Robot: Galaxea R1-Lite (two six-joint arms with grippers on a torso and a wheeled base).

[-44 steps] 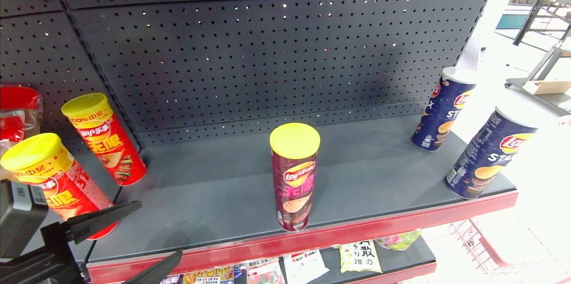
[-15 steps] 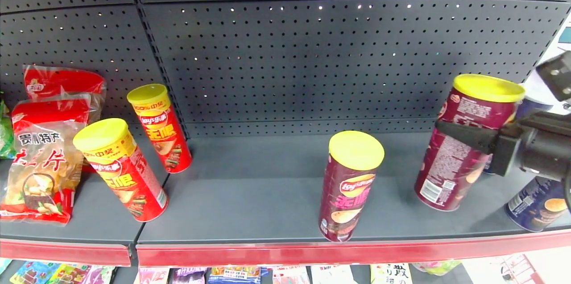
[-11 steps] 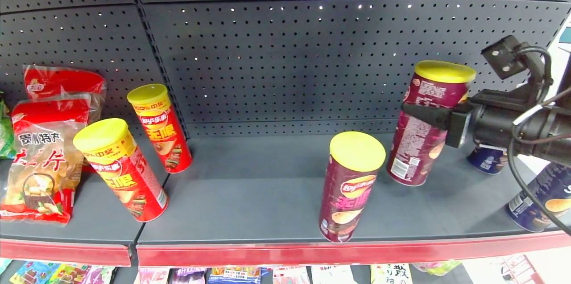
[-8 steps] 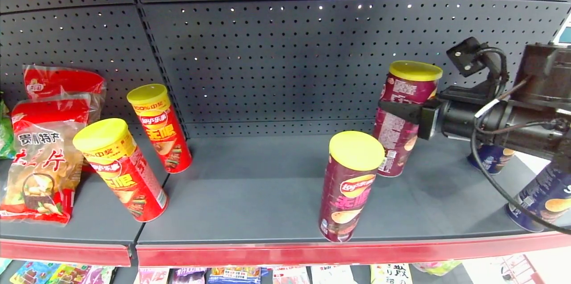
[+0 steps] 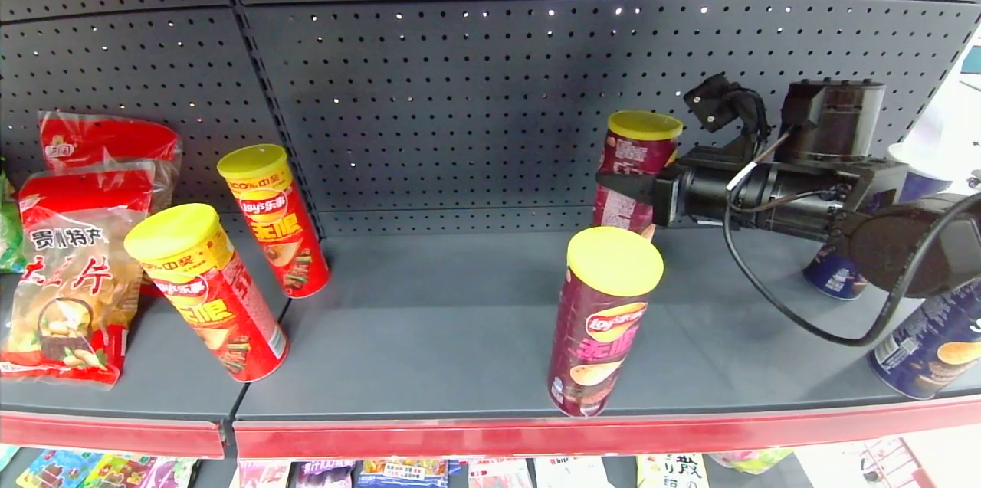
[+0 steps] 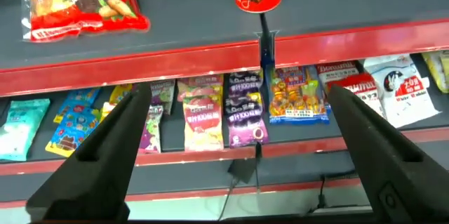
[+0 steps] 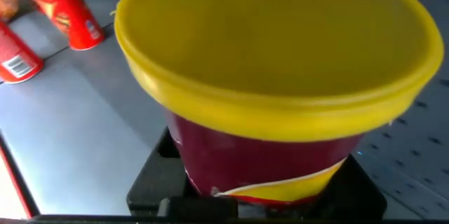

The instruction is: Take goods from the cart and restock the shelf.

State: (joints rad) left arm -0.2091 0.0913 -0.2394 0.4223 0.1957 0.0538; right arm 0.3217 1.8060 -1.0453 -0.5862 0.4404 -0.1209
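Note:
My right gripper (image 5: 625,185) is shut on a maroon chip can with a yellow lid (image 5: 634,166), holding it upright at the back of the dark shelf (image 5: 429,335), near the pegboard. The same can (image 7: 280,83) sits between the fingers in the right wrist view. A second maroon can (image 5: 602,319) stands at the shelf's front edge, just in front of the held one. My left gripper (image 6: 238,147) hangs open below the shelf's red front lip (image 6: 210,52), with nothing between its fingers.
Two red cans (image 5: 203,289) (image 5: 274,218) stand on the left. Red snack bags (image 5: 69,266) lie at the far left. Blue cans (image 5: 931,338) (image 5: 835,273) stand on the right behind my right arm. Small packets (image 6: 217,115) lie on the lower shelf.
My right arm has carried the maroon can leftward and back along the shelf, from the right end to behind the front maroon can. The head view also shifted early on.

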